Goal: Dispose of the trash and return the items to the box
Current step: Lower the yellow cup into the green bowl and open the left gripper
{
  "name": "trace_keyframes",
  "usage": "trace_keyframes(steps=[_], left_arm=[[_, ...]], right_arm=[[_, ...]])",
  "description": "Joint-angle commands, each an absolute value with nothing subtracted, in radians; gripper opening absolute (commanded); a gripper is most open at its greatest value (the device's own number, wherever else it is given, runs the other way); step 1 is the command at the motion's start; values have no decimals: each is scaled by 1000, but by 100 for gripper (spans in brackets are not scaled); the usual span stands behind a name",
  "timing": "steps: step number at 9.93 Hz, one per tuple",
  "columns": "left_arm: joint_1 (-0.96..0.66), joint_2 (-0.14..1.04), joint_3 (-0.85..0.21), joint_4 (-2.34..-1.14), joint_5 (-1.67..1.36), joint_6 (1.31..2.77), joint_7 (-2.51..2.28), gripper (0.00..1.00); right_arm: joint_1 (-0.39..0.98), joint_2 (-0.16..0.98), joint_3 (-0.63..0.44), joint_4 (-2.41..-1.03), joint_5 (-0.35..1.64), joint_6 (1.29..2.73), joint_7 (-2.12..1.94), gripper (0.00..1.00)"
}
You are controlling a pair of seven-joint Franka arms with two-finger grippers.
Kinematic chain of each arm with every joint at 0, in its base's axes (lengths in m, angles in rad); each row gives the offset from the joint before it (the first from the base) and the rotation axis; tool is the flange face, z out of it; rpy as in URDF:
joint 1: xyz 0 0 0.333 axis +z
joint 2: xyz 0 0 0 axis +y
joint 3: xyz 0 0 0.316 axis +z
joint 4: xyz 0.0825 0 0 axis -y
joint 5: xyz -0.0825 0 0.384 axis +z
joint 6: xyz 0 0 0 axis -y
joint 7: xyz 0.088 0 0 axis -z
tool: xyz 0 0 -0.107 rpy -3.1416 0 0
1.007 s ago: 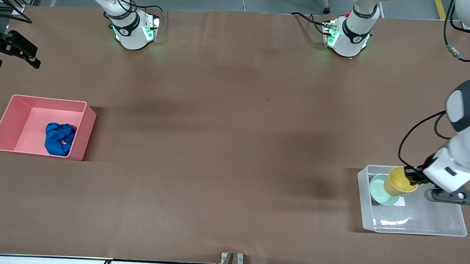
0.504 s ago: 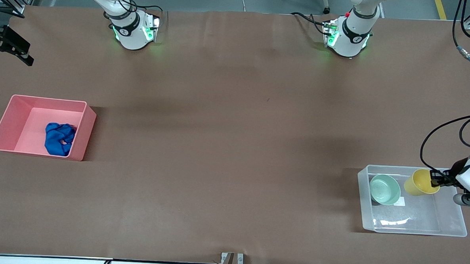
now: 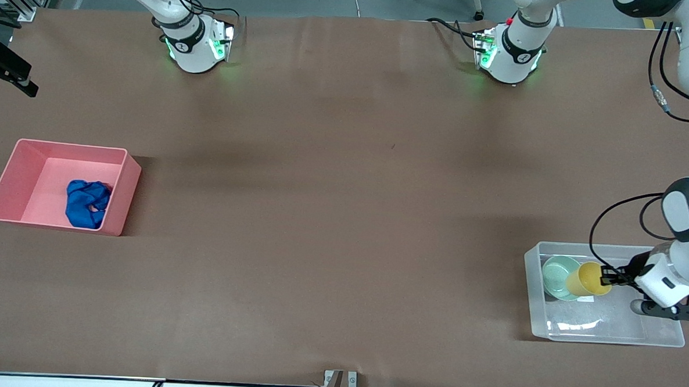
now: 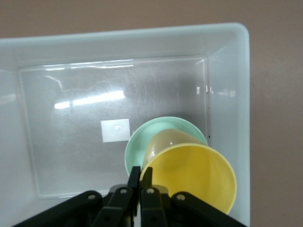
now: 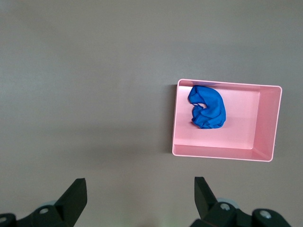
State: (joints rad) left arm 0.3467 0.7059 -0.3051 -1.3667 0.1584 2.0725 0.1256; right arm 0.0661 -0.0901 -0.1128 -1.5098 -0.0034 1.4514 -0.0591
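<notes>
The yellow cup [image 3: 588, 279] [image 4: 191, 172] hangs tilted inside the clear box [image 3: 530, 264] [image 4: 236, 85], with my left gripper [image 3: 609, 279] [image 4: 140, 176] shut on its rim. The cup's base overlaps the mint-green bowl [image 3: 556, 276] [image 4: 136, 147], which rests on the box floor beside the white label [image 4: 115, 130]. I cannot tell whether cup and bowl touch. The blue trash wad [image 3: 87, 204] [image 5: 207, 109] lies in the pink bin [image 3: 8, 170] [image 5: 265, 123]. My right gripper [image 5: 139, 189] is open and empty, high over bare table beside the bin.
The pink bin sits at the right arm's end of the table and the clear box at the left arm's end. Brown tabletop stretches between them. A small metal bracket [image 3: 339, 379] sits at the table edge nearest the front camera.
The left gripper carried the cup away from the bowl, then back over it and lower into the box. The right arm drifted slightly outward.
</notes>
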Motion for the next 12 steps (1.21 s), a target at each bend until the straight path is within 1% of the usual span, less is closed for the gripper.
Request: trace_keyframes(steps=[1, 2, 3, 4, 5, 6, 7, 8, 10, 12], left_arm=[[351, 765, -304, -1371, 149, 2085, 121, 1], [351, 782, -304, -1371, 152, 2085, 118, 4], [350, 796, -302, -1371, 149, 2085, 117, 10], [347, 802, -302, -1371, 149, 2085, 117, 30], [348, 805, -302, -1371, 149, 2085, 115, 59], [350, 801, -301, -1370, 150, 2085, 117, 95], [350, 789, -301, -1365, 153, 2085, 120, 100], [347, 754, -301, -1364, 155, 2083, 120, 100], [353, 628, -308, -1367, 158, 2071, 123, 100], [339, 504, -322, -1367, 146, 1970, 121, 100]], right_arm=[[89, -63, -126, -1488, -17, 1453, -54, 100], [87, -43, -126, -1486, -17, 1462, -55, 100], [86, -43, -126, -1488, -14, 1474, -54, 100], [84, -41, -126, -1493, -12, 1491, -54, 100], [81, -37, -126, -1496, -6, 1499, -54, 100], [78, -37, -126, -1497, 1, 1500, -63, 100], [81, -37, -127, -1497, 2, 1502, -63, 100], [83, -35, -127, -1500, 2, 1502, -63, 100], [87, -37, -127, -1506, 2, 1496, -61, 100], [90, -35, -126, -1508, 2, 1496, -60, 100]])
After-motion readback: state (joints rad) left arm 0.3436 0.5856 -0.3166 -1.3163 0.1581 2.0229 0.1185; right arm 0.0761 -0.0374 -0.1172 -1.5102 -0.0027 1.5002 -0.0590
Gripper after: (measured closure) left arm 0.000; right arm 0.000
